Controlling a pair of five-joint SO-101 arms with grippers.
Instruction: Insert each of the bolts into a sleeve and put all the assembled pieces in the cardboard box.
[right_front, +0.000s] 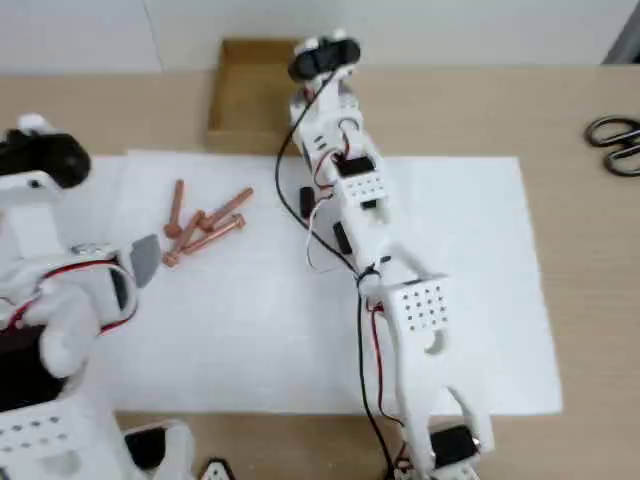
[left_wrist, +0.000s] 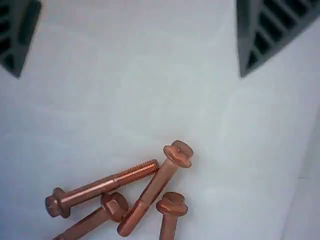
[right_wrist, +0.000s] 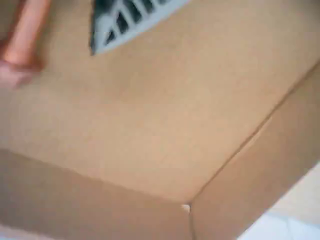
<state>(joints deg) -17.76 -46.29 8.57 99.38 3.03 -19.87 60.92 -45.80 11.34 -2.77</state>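
Note:
Several copper bolts (right_front: 205, 225) lie in a loose heap on the white sheet (right_front: 300, 330); the left wrist view has them close below the camera (left_wrist: 125, 195). My left gripper (right_front: 142, 262) hangs just left of the heap, open, its grey fingers (left_wrist: 272, 30) spread wide with nothing between them (left_wrist: 130, 75). My right arm stretches to the back of the table, where its gripper (right_front: 320, 60) is over the cardboard box (right_front: 245, 100). In the right wrist view a copper bolt (right_wrist: 25, 35) shows blurred above the box floor (right_wrist: 150, 125); I cannot tell whether it is held.
Scissors (right_front: 615, 140) lie on the bare table at the far right. The right arm's links and cables cross the middle of the sheet from front to back. The sheet's right half has free room.

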